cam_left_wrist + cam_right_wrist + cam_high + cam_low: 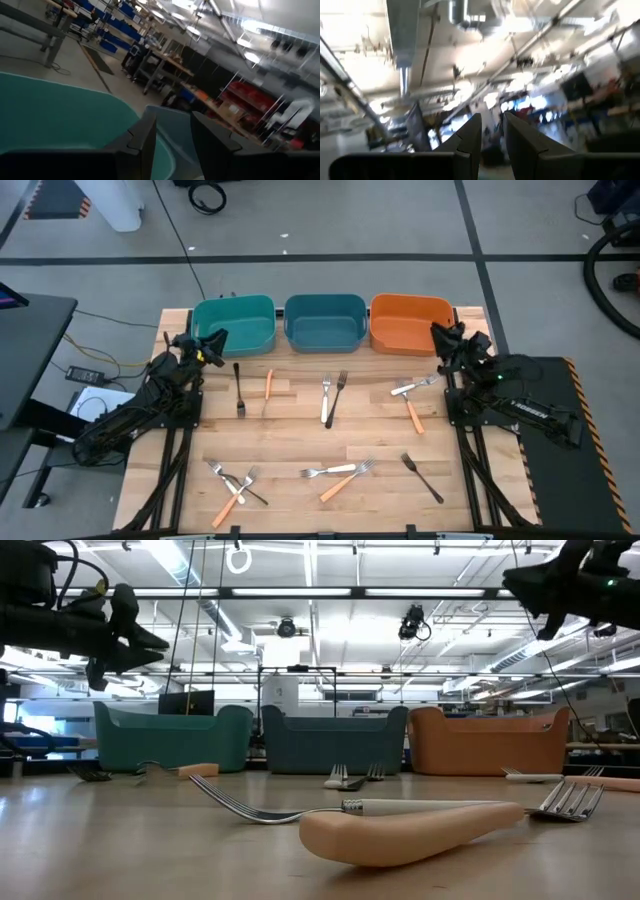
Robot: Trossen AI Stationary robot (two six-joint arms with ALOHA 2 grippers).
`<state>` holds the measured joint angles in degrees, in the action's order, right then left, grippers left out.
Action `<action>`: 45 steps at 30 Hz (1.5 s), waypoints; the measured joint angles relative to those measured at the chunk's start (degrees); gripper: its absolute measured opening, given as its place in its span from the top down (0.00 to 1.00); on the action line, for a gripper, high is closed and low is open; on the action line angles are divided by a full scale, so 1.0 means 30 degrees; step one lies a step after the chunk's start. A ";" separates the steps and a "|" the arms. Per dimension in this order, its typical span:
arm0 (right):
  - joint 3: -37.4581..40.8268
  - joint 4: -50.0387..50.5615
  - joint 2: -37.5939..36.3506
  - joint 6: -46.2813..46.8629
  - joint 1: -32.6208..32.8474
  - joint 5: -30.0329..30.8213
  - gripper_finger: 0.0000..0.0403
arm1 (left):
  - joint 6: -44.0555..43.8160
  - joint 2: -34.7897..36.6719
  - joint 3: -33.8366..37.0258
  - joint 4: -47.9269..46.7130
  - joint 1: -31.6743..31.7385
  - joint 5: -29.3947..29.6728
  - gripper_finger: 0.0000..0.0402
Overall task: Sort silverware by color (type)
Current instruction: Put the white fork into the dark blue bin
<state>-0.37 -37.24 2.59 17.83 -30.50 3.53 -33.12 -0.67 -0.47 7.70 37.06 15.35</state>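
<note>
Forks lie scattered flat on the wooden table (300,435). Far half: a black fork (238,388), an orange-handled fork (268,385), a silver fork (326,400) beside a black one (338,392), and a silver fork (412,386) across an orange-handled one (413,415). Near half: a crossed cluster of three forks (235,483), a silver fork (328,471) with an orange-handled fork (345,480), and a black fork (422,477). My left gripper (214,340) hovers open by the teal bin's left end. My right gripper (441,336) hovers open by the orange bin's right end. Both hold nothing.
Three bins stand in a row along the far edge: teal (232,323), blue (325,322) and orange (410,323). Both arms are at the table's left and right sides. The low view shows an orange-handled fork (400,830) and a silver fork (270,810) close to the near edge.
</note>
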 joint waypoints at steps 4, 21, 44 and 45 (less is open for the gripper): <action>-0.0004 -0.2117 0.0000 -0.1089 0.0000 0.1503 0.78 | -0.0373 -0.0002 0.0000 0.0434 0.0000 -0.0005 0.67; 0.0002 -0.2898 0.0000 0.0188 0.0000 0.2964 0.78 | -0.2773 0.0002 0.0000 0.0855 0.0000 0.0002 0.67; 0.0002 -0.2783 0.0000 -0.1024 -0.0007 0.4482 0.78 | -0.0545 -0.0005 0.0000 0.0912 0.0036 0.0892 0.67; 0.0002 -0.2701 0.0000 -0.1024 -0.0007 0.4579 0.78 | -0.0220 -0.0006 0.0001 0.0927 0.0036 0.0974 0.67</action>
<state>-0.36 -45.34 2.59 14.76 -30.52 17.27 -33.78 -0.69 -0.47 10.48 37.17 18.27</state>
